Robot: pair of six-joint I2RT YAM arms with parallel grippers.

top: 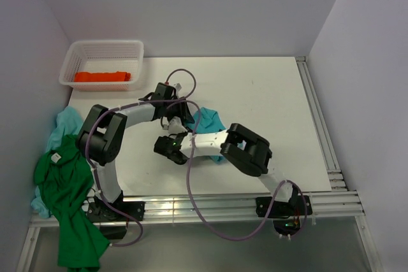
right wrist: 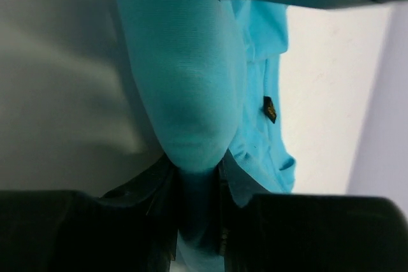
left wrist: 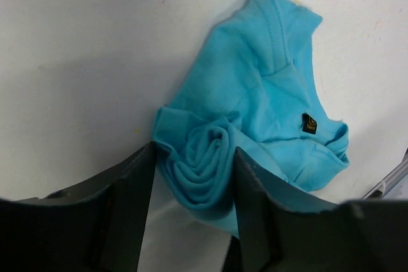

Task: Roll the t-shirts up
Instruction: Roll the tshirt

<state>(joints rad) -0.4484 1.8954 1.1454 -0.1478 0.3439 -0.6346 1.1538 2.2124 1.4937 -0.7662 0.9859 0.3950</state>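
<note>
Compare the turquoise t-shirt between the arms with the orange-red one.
The turquoise t-shirt lies on the table, partly rolled, pinched by the right pincer; the orange-red t-shirt lies in the basket, untouched. The turquoise one is a loose lump, the orange-red one a long bundle. Both are plain cloth.

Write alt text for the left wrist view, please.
A turquoise t-shirt lies bunched on a white table, its near end wound into a roll that sits between the two dark fingers of the left gripper. A small black tag shows on the cloth.
</note>
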